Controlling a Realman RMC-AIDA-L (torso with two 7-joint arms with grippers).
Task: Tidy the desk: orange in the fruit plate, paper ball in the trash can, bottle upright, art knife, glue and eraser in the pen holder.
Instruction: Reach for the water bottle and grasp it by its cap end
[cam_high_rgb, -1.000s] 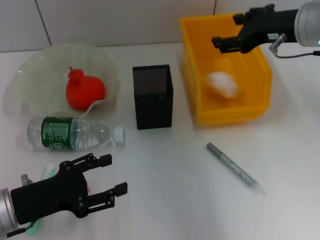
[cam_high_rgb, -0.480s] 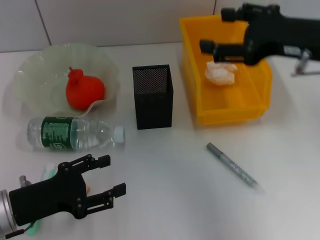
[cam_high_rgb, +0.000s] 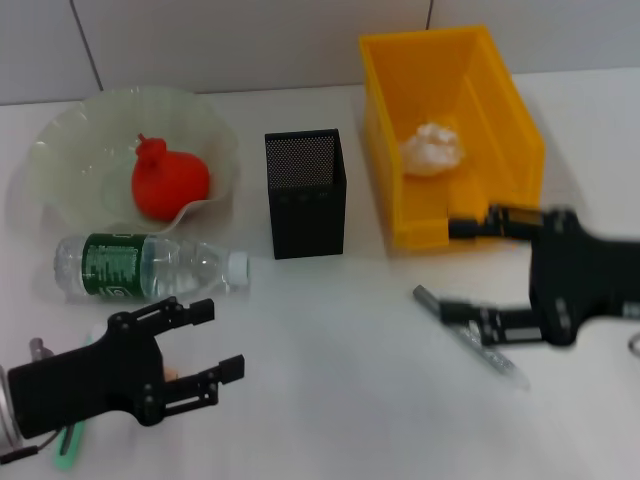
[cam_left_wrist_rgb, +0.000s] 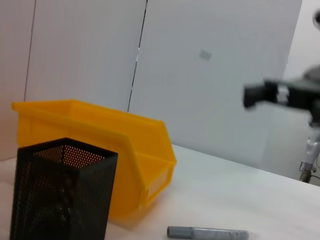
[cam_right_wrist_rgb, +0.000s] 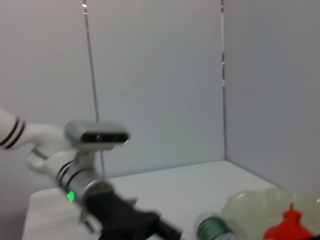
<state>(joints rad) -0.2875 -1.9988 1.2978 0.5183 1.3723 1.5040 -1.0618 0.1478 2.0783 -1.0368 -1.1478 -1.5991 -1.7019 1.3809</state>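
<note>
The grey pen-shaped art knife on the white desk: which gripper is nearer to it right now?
Right. The right gripper hangs directly over the grey art knife, open. The left gripper is far across the desk, below the lying clear water bottle.

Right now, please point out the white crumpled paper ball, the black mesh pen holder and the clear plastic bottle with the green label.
white crumpled paper ball (cam_high_rgb: 433, 149), head view, its middle.
black mesh pen holder (cam_high_rgb: 306, 205), head view, front wall.
clear plastic bottle with the green label (cam_high_rgb: 115, 265), head view, on the label.
</note>
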